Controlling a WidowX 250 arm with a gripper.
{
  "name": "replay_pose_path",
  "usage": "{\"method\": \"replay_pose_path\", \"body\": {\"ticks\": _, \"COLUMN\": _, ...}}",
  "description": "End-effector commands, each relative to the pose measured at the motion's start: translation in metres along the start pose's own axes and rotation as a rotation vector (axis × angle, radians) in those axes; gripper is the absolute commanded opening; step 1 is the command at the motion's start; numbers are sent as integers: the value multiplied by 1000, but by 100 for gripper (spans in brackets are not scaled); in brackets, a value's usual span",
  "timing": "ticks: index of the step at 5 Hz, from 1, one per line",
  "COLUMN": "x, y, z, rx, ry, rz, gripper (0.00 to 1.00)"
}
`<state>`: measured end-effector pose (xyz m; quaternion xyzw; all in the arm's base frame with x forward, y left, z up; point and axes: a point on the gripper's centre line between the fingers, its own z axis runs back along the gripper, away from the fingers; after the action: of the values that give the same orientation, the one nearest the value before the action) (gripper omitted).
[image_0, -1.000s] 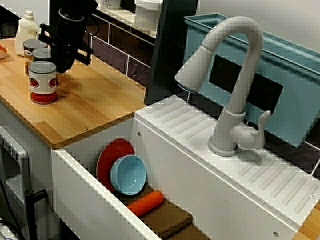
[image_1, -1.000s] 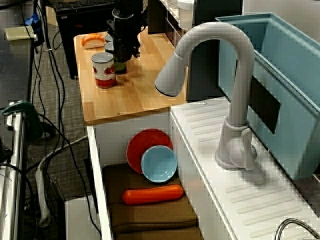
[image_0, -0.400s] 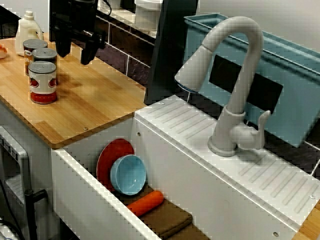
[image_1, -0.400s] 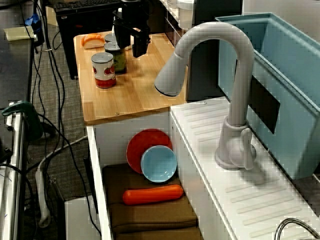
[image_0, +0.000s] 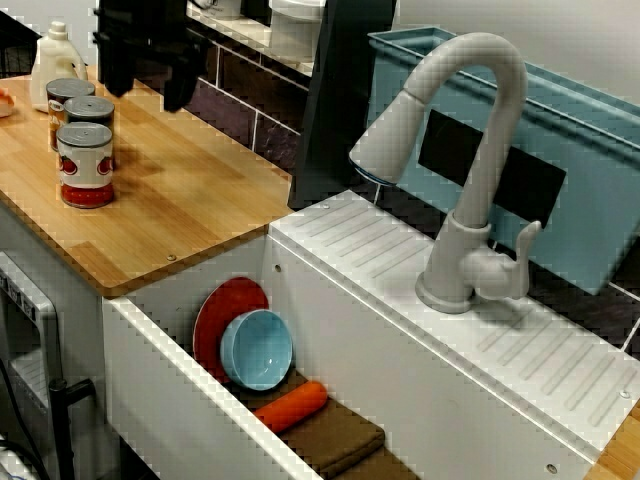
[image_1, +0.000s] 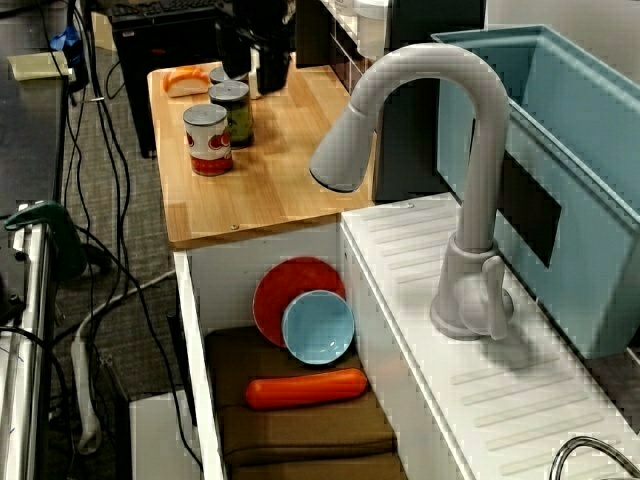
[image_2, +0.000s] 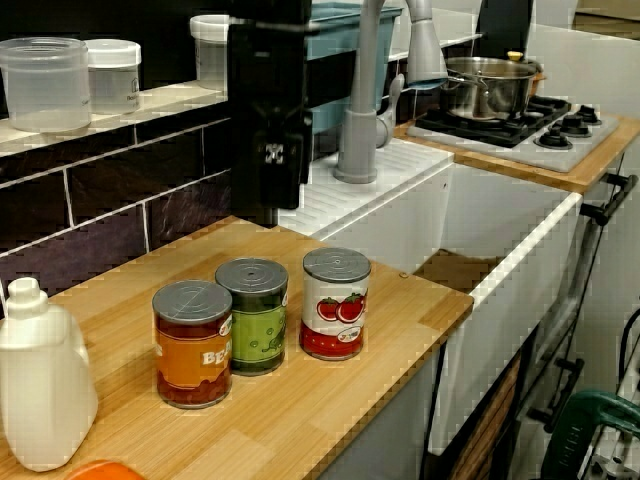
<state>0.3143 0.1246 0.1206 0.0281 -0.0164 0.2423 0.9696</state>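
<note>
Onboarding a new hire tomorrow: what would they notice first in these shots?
Three tins stand in a row on the wooden counter: a tomato can, a green-labelled can and an orange-labelled can. The black gripper hangs open and empty above the counter behind them. Next comes the big grey faucet arching over the white sink, where a blue bowl leans on a red plate beside a carrot on a brown cloth.

claw (image_0: 145, 88) risen off green can (image_0: 90, 112), open above the counter beside it
</note>
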Motion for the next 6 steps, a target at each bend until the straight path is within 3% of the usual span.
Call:
{"method": "replay_pose_path", "body": {"ticks": 1, "x": -38, "y": 31, "z": 47, "rx": -51, "ry": -65, "rz": -69, "gripper": 100}}
{"method": "replay_pose_path", "body": {"ticks": 2, "x": -56, "y": 39, "z": 47, "rx": -57, "ry": -70, "rz": -100, "gripper": 100}}
{"method": "replay_pose_path", "body": {"ticks": 3, "x": -70, "y": 45, "z": 39, "rx": -26, "ry": -73, "rz": -130, "gripper": 100}}
{"method": "replay_pose_path", "body": {"ticks": 6, "x": -81, "y": 75, "z": 2, "rx": 76, "ry": -66, "rz": -197, "gripper": 100}}
